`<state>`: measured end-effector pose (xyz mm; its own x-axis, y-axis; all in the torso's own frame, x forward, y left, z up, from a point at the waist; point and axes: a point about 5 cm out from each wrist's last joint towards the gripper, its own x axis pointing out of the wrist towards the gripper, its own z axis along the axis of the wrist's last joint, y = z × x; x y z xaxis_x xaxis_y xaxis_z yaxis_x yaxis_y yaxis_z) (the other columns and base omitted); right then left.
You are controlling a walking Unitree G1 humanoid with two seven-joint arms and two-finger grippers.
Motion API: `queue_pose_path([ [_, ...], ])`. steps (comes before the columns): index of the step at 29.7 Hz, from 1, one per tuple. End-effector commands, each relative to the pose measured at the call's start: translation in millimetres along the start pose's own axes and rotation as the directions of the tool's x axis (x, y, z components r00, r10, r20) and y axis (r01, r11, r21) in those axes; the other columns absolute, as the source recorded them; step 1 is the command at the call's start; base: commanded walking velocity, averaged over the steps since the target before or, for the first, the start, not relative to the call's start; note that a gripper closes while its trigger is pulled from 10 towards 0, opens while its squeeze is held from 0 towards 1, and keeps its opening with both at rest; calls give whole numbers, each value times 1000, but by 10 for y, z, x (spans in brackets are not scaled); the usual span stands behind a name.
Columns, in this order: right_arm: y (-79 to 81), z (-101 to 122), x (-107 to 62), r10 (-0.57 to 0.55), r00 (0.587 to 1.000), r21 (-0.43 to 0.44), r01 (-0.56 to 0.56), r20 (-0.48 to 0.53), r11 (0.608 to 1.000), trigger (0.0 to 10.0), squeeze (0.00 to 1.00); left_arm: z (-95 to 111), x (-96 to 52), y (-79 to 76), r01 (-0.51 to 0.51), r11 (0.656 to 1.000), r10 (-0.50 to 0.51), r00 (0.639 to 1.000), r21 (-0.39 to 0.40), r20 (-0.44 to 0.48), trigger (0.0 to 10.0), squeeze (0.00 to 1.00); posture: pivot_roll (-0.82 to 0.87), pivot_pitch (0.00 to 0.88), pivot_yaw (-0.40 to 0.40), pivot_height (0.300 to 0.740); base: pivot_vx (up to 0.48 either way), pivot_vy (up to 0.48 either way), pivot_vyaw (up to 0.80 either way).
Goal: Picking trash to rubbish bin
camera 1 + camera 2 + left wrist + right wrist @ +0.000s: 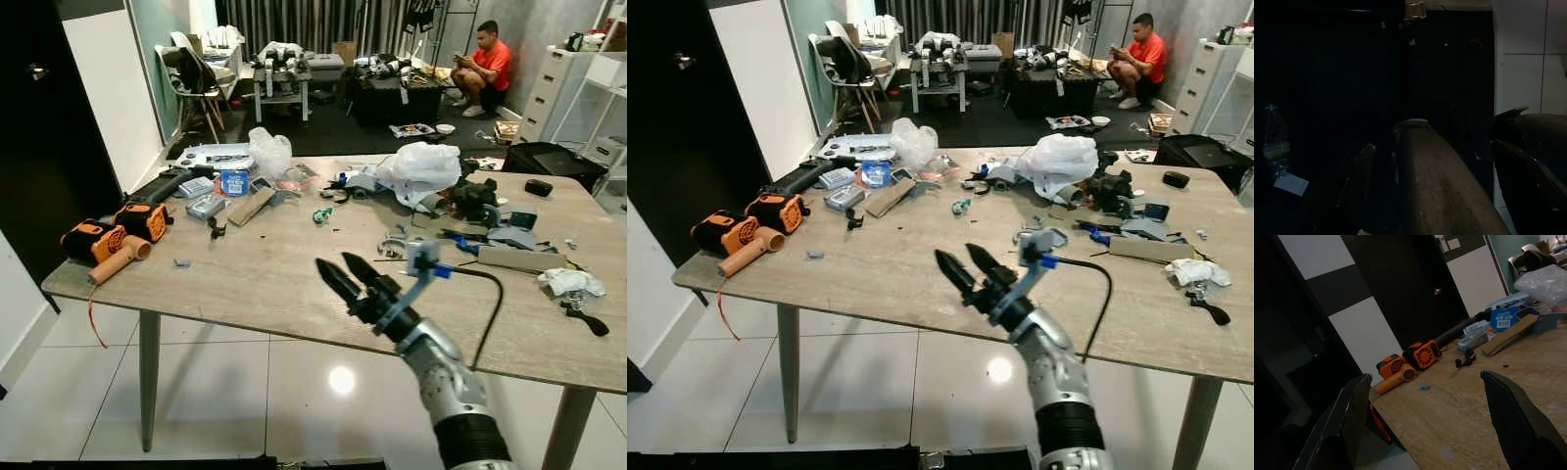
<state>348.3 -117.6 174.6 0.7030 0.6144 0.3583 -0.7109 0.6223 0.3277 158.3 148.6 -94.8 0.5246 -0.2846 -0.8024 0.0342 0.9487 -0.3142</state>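
Note:
My right gripper [338,262] hovers low over the near middle of the wooden table [255,274], open, with nothing between its fingers. Trash lies on the far half of the table: a white plastic bag [421,168], a clear plastic bag [269,149], a flat cardboard piece [252,206] and a small green scrap [322,214]. A crumpled white paper [568,282] rests near the right edge. The right wrist view looks across the tabletop [1488,406] toward the left end. In the dark left wrist view my left gripper [1432,144] hangs open, with a plastic bottle [1273,142] dimly off to one side.
Orange power tools [108,245] sit at the table's left end, with boxes and black gadgets [480,201] further back. A person [485,64] crouches on the floor at the far right. Chairs [196,78], white drawers [558,88] and a black case [549,162] stand beyond the table.

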Motion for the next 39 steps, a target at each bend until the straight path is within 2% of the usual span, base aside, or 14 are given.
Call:
queue_pose_path([
  [1, -15, 2, 13, -28, 1000, -26, 28, 0, 999, 10000, 0, -87, -21, 21, 1, 1000, -2, 999, -11, -33, 10000, 0, -180, 101, 32, 740, 0, 0, 0],
  [7, -127, 137, 50, -108, 994, -91, 109, 24, 990, 10000, 0, -33, -24, 53, 1, 1000, -1, 1000, -4, -22, 10000, 0, -177, 100, 33, 740, 0, 0, 0],
  [14, -121, 240, 90, -113, 993, -123, 118, 43, 985, 10000, 0, -45, -12, 15, 10, 1000, -11, 1000, -13, -23, 10000, 0, -167, 90, 30, 740, 0, 0, 0],
  [25, -143, 306, 110, -133, 989, -147, 141, 66, 979, 10000, 0, -105, -29, 25, 13, 1000, -13, 999, -24, -33, 10000, 0, -157, 94, 30, 740, 381, 0, 0],
  [39, -279, 382, 71, -226, 970, -164, 238, 87, 957, 10000, 0, -66, -26, 36, 15, 1000, -15, 1000, -23, -24, 10000, 0, -151, 91, 34, 740, 409, 0, 0],
])
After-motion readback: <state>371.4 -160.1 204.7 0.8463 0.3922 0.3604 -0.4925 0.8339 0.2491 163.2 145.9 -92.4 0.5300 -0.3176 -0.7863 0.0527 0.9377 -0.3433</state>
